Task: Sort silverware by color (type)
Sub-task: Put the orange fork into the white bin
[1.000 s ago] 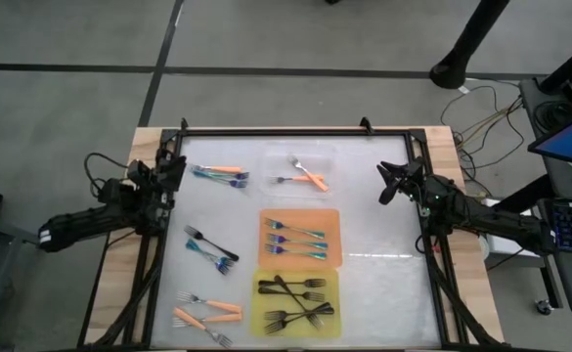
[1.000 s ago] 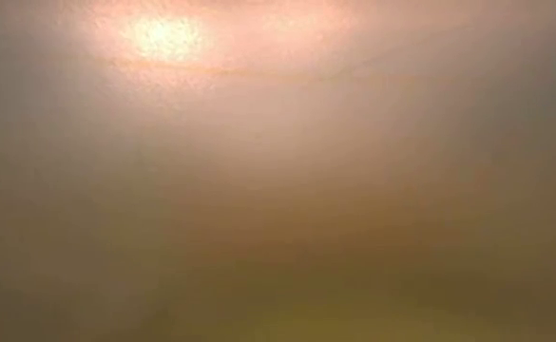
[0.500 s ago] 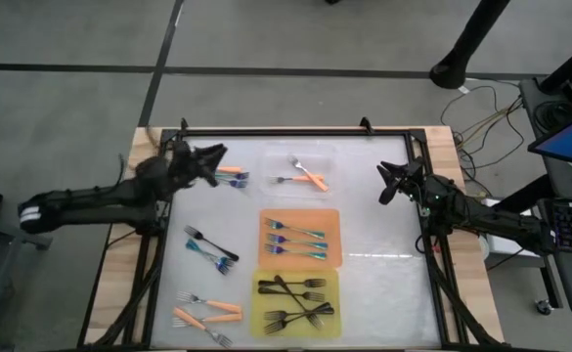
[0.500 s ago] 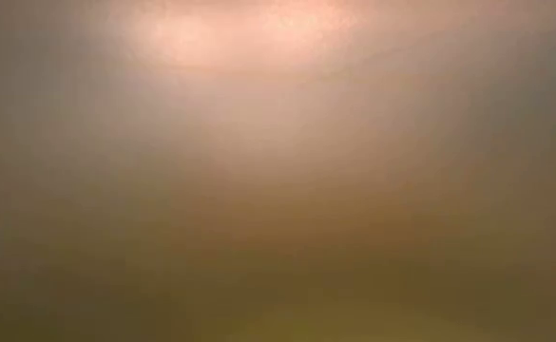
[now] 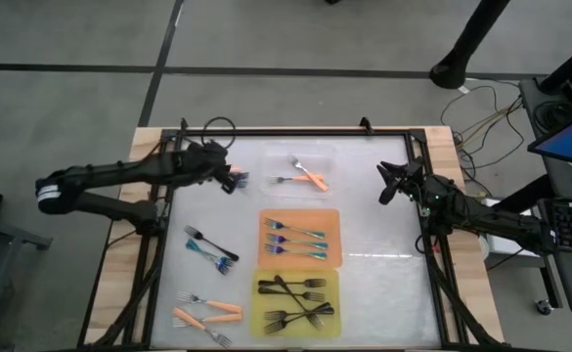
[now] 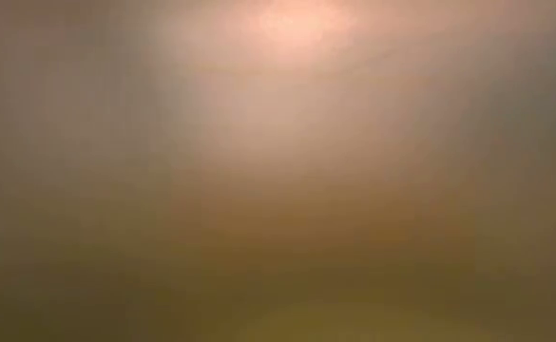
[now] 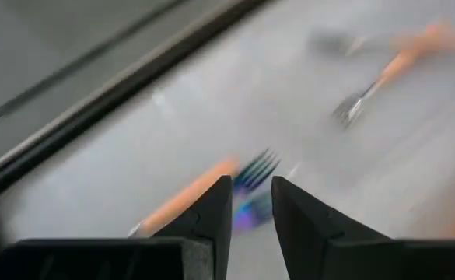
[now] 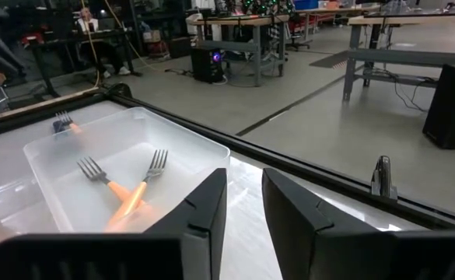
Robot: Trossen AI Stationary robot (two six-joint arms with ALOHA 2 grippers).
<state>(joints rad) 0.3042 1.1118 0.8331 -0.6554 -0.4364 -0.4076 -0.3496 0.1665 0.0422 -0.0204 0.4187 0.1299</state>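
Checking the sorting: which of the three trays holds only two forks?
The clear rectangular tray, with two orange-handled forks; the orange tray and yellow tray hold more.

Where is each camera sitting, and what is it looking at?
High view: above the table, looking straight down; shows both arms, the left gripper over three forks, the right gripper waiting at the table's right side.
Low view: only a blurry glow, nothing to tell.
Left wrist view: on the left arm, looking past its own fingers at those forks.
Right wrist view: on the right arm, looking past its fingers at the clear tray.
Shared: the high and right wrist views both show the clear tray's two orange forks.
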